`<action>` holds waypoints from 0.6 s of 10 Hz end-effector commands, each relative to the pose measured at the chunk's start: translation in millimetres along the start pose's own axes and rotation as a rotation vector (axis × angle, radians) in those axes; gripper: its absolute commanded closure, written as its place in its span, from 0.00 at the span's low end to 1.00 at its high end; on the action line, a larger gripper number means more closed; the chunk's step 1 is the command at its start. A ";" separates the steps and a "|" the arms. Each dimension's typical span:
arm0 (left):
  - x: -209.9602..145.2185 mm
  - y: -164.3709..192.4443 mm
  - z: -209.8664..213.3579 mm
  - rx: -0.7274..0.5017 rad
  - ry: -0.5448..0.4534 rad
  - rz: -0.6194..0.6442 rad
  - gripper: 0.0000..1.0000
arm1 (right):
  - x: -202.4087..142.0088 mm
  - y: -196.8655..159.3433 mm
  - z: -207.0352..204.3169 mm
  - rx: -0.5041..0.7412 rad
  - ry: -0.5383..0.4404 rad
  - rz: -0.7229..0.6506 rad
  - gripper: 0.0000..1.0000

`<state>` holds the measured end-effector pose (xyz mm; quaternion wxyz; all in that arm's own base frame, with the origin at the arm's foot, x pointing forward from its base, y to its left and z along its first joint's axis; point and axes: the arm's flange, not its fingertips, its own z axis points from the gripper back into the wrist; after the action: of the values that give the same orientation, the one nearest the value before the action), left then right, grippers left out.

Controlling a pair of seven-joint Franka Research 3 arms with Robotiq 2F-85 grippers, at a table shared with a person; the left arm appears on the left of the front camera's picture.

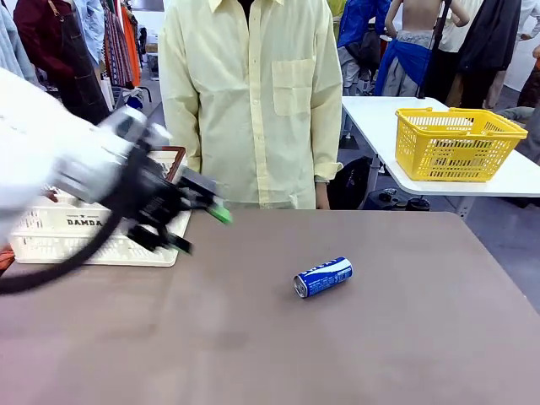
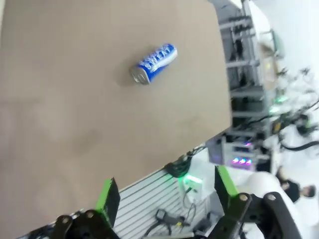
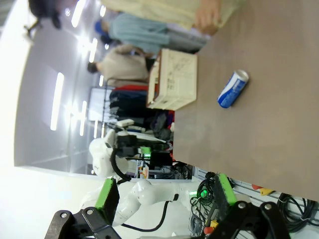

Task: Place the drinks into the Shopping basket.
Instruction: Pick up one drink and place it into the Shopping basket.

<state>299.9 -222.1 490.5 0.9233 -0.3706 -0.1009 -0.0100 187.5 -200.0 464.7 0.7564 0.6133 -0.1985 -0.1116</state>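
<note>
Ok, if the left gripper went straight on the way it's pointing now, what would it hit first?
Most likely the bare tabletop. The left gripper, jaws open, points down at the table, and the blue can lies on its side off that line. Depth is hard to judge here.

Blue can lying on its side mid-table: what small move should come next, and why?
Probably swing the left tool across toward the blue can and line its open jaws over the can's body. The can lies alone on the table, outside the cream crate, and the tool holds nothing, hanging beside the crate.
</note>
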 end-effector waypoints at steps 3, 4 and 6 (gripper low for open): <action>-10.9 -42.5 -103.1 0.176 0.013 -0.149 0.00 | 2.6 3.4 0.3 0.024 -0.011 0.021 0.00; -12.7 -41.5 -94.0 0.166 -0.010 -0.155 0.00 | 2.6 3.4 0.3 0.024 -0.011 0.021 0.00; -36.1 -42.3 -99.0 0.131 0.030 -0.169 0.00 | 2.6 3.4 0.3 0.024 -0.011 0.021 0.00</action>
<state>287.0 -329.0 437.5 0.9442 -0.2917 -0.1203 -0.0943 187.4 -200.2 464.9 0.7564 0.6131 -0.1985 -0.1116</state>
